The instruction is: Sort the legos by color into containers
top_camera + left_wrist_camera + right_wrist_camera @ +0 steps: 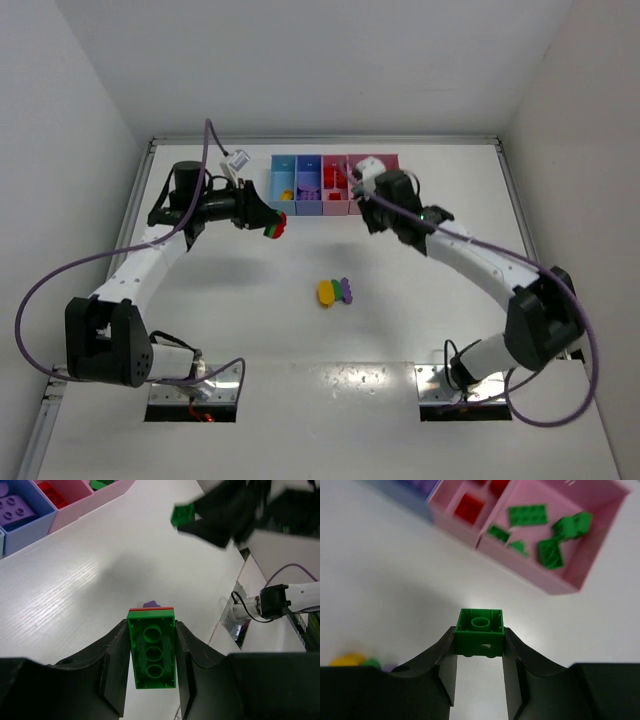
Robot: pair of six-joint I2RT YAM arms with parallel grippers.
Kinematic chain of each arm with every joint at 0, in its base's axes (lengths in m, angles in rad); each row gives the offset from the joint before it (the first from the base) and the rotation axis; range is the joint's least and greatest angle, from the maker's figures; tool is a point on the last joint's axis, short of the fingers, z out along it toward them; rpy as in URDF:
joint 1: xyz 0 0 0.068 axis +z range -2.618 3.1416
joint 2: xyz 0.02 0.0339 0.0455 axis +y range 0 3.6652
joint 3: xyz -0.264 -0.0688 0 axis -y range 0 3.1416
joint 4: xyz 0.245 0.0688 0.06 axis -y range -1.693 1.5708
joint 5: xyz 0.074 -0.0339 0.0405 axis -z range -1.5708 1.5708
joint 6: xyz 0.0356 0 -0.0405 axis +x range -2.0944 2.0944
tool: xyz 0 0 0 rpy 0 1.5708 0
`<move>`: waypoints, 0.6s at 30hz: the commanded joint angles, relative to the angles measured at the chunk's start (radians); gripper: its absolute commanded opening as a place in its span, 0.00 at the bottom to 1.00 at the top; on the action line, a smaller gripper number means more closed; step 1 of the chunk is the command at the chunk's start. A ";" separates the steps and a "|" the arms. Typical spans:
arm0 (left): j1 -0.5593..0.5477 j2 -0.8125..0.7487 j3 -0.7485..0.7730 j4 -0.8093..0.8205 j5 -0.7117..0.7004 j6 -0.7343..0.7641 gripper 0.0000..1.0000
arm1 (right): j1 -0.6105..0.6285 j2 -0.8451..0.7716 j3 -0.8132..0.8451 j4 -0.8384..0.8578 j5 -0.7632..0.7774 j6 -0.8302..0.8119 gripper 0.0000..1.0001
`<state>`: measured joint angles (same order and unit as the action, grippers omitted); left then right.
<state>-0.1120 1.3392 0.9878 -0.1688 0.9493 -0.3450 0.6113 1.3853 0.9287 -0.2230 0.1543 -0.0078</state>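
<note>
Black left fingers (pixel 116 665) fill the bottom of the left wrist view, pinched on a long green brick (pixel 151 655) whose hollow underside faces the camera. A thin red layer (pixel 150 609) sits at the brick's far end. A sliver of purple shows just past it; whether it is attached cannot be told. Ahead and to the left of these fingers, a purple brick (pixel 17 507) lies in the periwinkle bin (pixel 30 527), and red bricks (pixel 52 492) lie in the narrow pink bin (pixel 75 515) beside it.

The right fingers (pixel 445 662) are closed on a small square green brick (pixel 480 629), held over the white worktop (pixel 380 580). Ahead and to the right of them, near, is the wide pink bin (pixel 555 586) with several green pieces (pixel 527 515) inside.

From above, both pairs of fingers hover just in front of the row of 4 bins (pixel 322 207), the left pair by the light blue end, the right pair by the wide pink end. Nearer the bottom of that view, between the 2 arms, a clump of yellow, green and purple bricks (pixel 335 291) lies on the worktop, well apart from both.
</note>
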 commanded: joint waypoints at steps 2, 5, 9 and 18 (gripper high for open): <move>0.003 -0.075 -0.003 0.025 -0.064 0.009 0.03 | -0.206 0.211 0.345 -0.022 -0.013 0.175 0.00; 0.003 -0.075 -0.003 0.025 -0.087 0.009 0.05 | -0.294 0.389 0.534 -0.070 -0.084 0.184 0.00; 0.003 -0.051 0.028 0.025 -0.112 0.018 0.08 | -0.341 0.559 0.692 -0.122 -0.146 0.184 0.01; 0.012 0.018 0.120 0.025 -0.149 0.060 0.09 | -0.363 0.705 0.792 -0.131 -0.308 0.212 0.56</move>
<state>-0.1093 1.3476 1.0542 -0.1711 0.8101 -0.3103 0.2405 2.0960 1.6539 -0.3561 -0.0742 0.1783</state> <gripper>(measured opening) 0.414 0.514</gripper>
